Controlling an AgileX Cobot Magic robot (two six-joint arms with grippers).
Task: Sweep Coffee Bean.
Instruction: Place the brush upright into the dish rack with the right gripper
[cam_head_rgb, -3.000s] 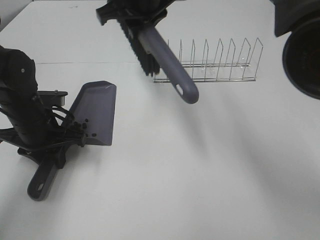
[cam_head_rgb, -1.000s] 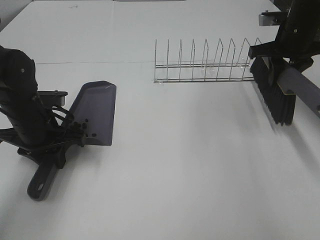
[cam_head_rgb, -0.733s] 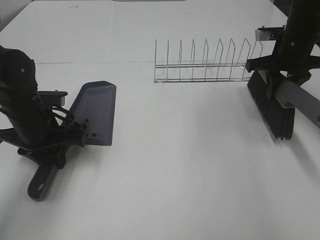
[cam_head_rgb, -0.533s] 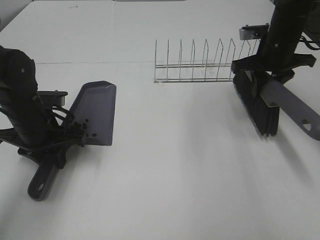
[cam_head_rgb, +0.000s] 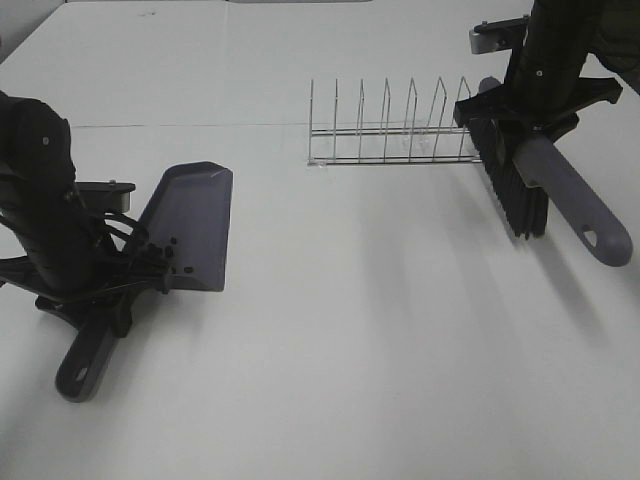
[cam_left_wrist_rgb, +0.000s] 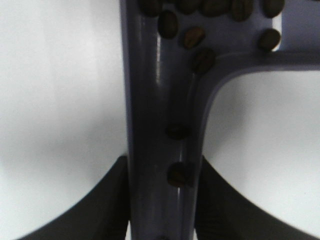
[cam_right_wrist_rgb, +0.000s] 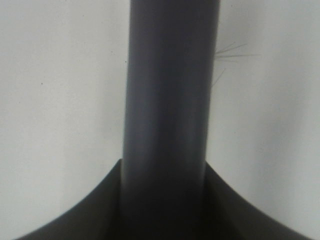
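Note:
The grey-purple dustpan (cam_head_rgb: 192, 228) lies on the white table (cam_head_rgb: 380, 330) at the left. My left gripper (cam_head_rgb: 100, 290) is shut on its handle (cam_head_rgb: 85, 362). Several coffee beans (cam_head_rgb: 160, 256) sit at the pan's rear edge near the handle. In the left wrist view the beans (cam_left_wrist_rgb: 200, 20) lie on the pan and along the handle (cam_left_wrist_rgb: 160, 115), between my fingers (cam_left_wrist_rgb: 107, 205). My right gripper (cam_head_rgb: 530, 105) is shut on the brush handle (cam_head_rgb: 575, 195). It holds the black bristles (cam_head_rgb: 512, 185) downward at the wire rack's right end. The right wrist view shows only the handle (cam_right_wrist_rgb: 170, 100).
A wire dish rack (cam_head_rgb: 400, 130) stands at the back, right of centre, with the brush right beside its right end. The table's far-left corner edge (cam_head_rgb: 30, 40) shows at the top left.
The right arm carried the brush from the back centre to the far right, then back leftward and farther back to the rack's right end. The left arm and dustpan have not moved.

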